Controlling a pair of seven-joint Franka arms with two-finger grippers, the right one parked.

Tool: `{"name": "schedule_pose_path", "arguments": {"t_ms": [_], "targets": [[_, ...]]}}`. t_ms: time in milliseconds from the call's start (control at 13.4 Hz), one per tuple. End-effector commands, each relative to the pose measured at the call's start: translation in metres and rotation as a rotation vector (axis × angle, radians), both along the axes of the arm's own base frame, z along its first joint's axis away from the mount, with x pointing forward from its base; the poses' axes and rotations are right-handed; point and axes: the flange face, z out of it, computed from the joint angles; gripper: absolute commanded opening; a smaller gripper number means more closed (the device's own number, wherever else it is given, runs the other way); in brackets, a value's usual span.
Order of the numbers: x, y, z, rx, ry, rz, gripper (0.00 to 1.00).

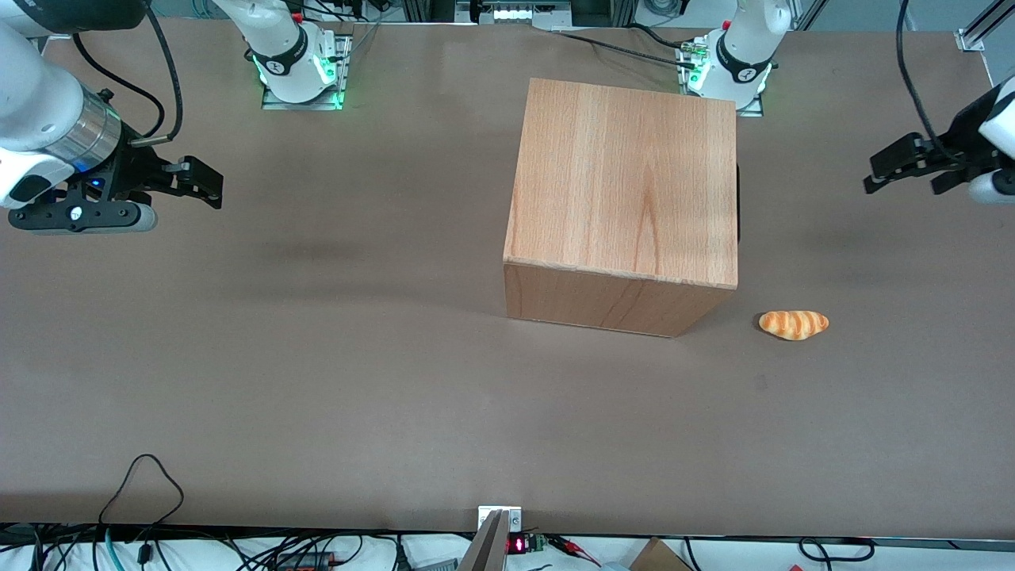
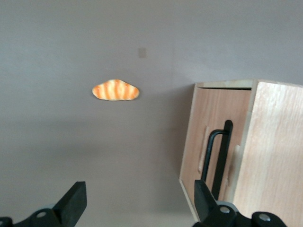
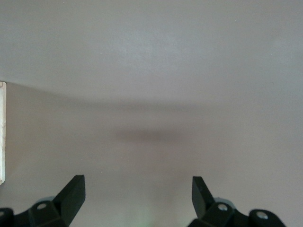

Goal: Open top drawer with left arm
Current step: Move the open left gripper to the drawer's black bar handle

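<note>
**Handle faces the waiting gripper**

Brown tabletop [image 1: 317, 381] stretches bare between the working arm and its target. Over the working arm's end of that table hangs the left arm's gripper [image 1: 908, 170], jaws spread wide and holding nothing, well apart from the wooden cabinet [image 1: 626, 182]. Its fingertips [image 2: 75, 198] frame open table in the wrist view, with the cabinet front off to one side of them. On that front the top drawer [image 2: 208, 137] sits shut, its black bar handle [image 2: 218, 158] running along the panel and facing the gripper's end. A toy croissant [image 1: 794, 324] lies near the cabinet, nearer the front camera. Judging by this, the fingers must travel toward the handle and straddle the bar across its length.
</note>
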Motion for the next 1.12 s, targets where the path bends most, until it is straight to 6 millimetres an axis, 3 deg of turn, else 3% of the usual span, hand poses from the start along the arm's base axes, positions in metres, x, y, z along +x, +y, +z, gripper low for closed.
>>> {"name": "schedule_pose_path", "arguments": {"t_ms": [0, 671, 1043], "targets": [[0.0, -0.007, -0.021, -0.052, 0.036, -0.023, 1.0], [0.003, -0.034, -0.091, -0.124, 0.077, -0.029, 1.0], [-0.001, -0.059, -0.13, -0.122, 0.083, -0.059, 1.0]]}}
